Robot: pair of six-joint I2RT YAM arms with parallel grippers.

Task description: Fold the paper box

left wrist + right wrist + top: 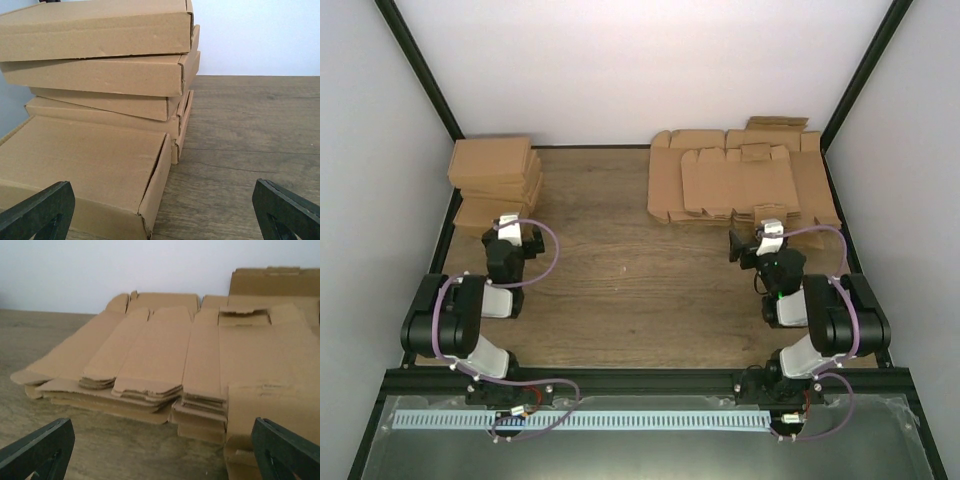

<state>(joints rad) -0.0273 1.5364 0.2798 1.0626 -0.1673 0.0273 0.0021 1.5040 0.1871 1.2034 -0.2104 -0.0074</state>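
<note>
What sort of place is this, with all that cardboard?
Probably a robot test bench: left arm and right arm bolted to a wooden table, white walls, flat cardboard sheets piled far right, folded boxes far left.

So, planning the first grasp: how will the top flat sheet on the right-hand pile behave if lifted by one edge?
The top sheet looks thin with crease lines, so it would probably hinge or sag rather than stay flat. It lies loose on the pile of sheets, so a push may well slide it or drag sheets beneath. Likely light.
</note>
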